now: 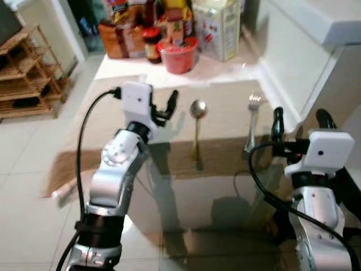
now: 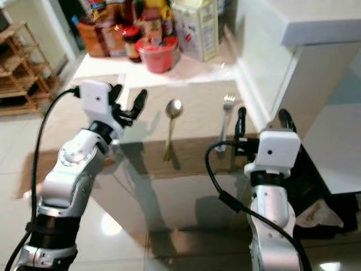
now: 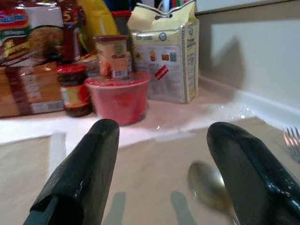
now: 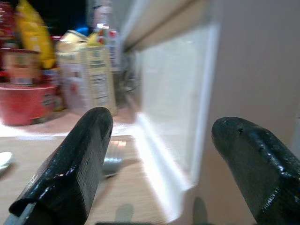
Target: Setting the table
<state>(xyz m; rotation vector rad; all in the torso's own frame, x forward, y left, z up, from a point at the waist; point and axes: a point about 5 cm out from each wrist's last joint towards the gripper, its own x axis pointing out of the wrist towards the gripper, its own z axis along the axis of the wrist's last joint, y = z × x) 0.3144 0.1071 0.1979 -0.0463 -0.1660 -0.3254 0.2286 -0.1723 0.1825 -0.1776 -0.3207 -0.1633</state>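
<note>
A gold spoon (image 1: 197,131) and a silver fork (image 1: 251,125) lie side by side on a beige placemat (image 1: 225,93), handles pointing toward me. My left gripper (image 1: 162,107) hovers open just left of the spoon's bowl, with nothing between its fingers. In the left wrist view the spoon (image 3: 208,185) lies ahead between the fingers and the fork's tines (image 3: 293,140) show at the edge. My right gripper (image 1: 300,121) is open and empty to the right of the fork, close to the white wall. The right wrist view looks past the fork's tines (image 4: 110,161).
Groceries crowd the table's far end: a red bowl (image 1: 178,55), a dark jar (image 1: 152,44), a pale carton (image 1: 217,25) and food packets. The near tabletop (image 1: 214,209) is glossy glass. A white wall (image 1: 293,62) bounds the right side. A wooden shelf (image 1: 25,70) stands far left.
</note>
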